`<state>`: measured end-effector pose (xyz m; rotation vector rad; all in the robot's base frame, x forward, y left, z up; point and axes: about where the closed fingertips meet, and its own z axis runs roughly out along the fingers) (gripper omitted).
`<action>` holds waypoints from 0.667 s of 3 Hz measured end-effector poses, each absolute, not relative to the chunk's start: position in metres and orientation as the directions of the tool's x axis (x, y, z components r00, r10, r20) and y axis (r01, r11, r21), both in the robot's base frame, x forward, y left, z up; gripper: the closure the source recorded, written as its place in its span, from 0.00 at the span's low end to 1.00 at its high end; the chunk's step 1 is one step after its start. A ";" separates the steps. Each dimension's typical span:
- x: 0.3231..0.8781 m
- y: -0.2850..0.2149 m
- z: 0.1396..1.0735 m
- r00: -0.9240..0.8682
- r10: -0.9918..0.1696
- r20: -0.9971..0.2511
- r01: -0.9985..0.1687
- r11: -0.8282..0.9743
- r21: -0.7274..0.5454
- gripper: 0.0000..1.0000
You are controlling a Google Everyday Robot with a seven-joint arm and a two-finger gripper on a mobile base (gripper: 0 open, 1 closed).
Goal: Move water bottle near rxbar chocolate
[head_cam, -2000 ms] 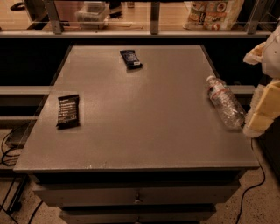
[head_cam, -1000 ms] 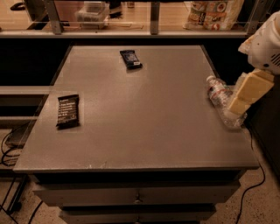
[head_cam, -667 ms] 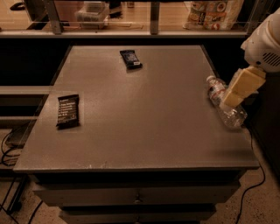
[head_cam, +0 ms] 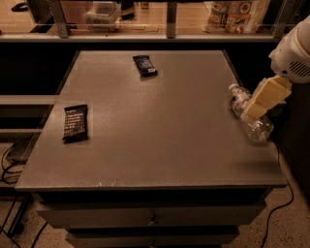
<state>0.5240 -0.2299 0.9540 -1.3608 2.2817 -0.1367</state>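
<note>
The water bottle (head_cam: 258, 129) lies on its side near the right edge of the grey table (head_cam: 160, 131), its white cap pointing toward the far side. My gripper (head_cam: 264, 99) hangs at the right, directly over the bottle's middle, and covers part of it. The rxbar chocolate (head_cam: 75, 122), a flat black wrapper with white text, lies near the table's left edge, far from the bottle.
A smaller dark wrapper with a white end (head_cam: 145, 65) lies at the back middle of the table. A shelf with bags (head_cam: 235, 14) and a plastic container (head_cam: 101, 12) runs behind the table. Cables hang at the lower left and right.
My gripper has moved from the table's right edge to the left, and now sits over the bottle. The bottle and both wrappers have not moved.
</note>
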 end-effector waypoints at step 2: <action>0.534 -0.248 0.914 -0.538 -0.762 -0.361 -0.741 0.632 -0.227 0.00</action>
